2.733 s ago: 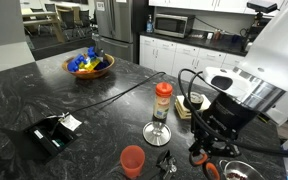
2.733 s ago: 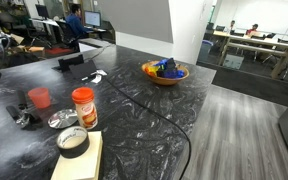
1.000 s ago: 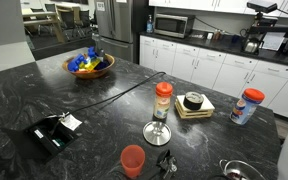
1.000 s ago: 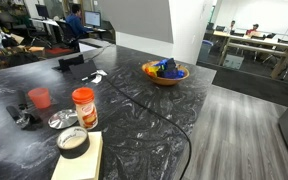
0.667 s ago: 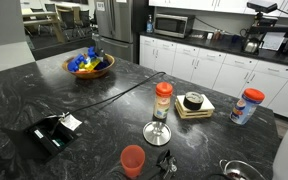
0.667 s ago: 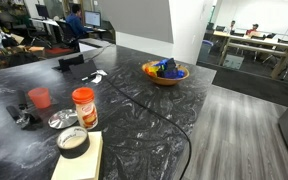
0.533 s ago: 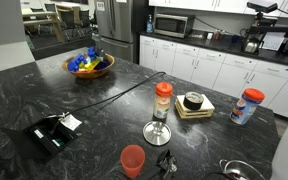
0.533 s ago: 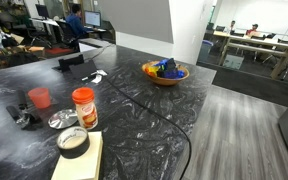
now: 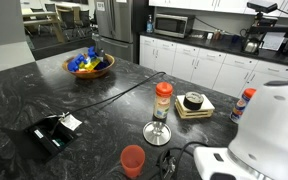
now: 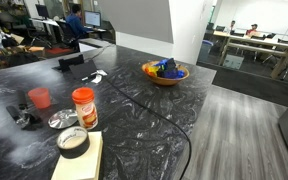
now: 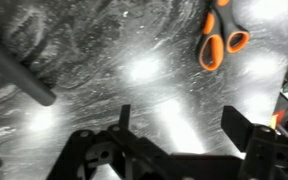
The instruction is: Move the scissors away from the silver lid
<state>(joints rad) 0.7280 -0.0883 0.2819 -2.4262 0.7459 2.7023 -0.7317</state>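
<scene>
In the wrist view the scissors (image 11: 220,36), with orange-red handles, lie on the black marbled counter at the top right, apart from the gripper. My gripper (image 11: 184,130) hangs above bare counter, open, with nothing between its dark fingers (image 11: 248,133). The silver lid (image 9: 157,133) with its upright knob rests near the middle of the counter, and it shows as well as the silver lid (image 10: 61,118) between the cup and the jar. In an exterior view the white robot arm (image 9: 269,130) fills the lower right and hides the scissors.
A red cup (image 9: 132,160) and a dark clump of objects (image 9: 166,162) sit beside the lid. An orange-capped jar (image 9: 163,98), a tape roll on a wooden block (image 9: 193,102) and a bowl of blue and yellow objects stand farther back. A dark rod (image 11: 19,72) crosses the wrist view's left.
The white arm has swung into the exterior view at the lower right, where it was nearly out of frame. The lid, cup and jar have not moved.
</scene>
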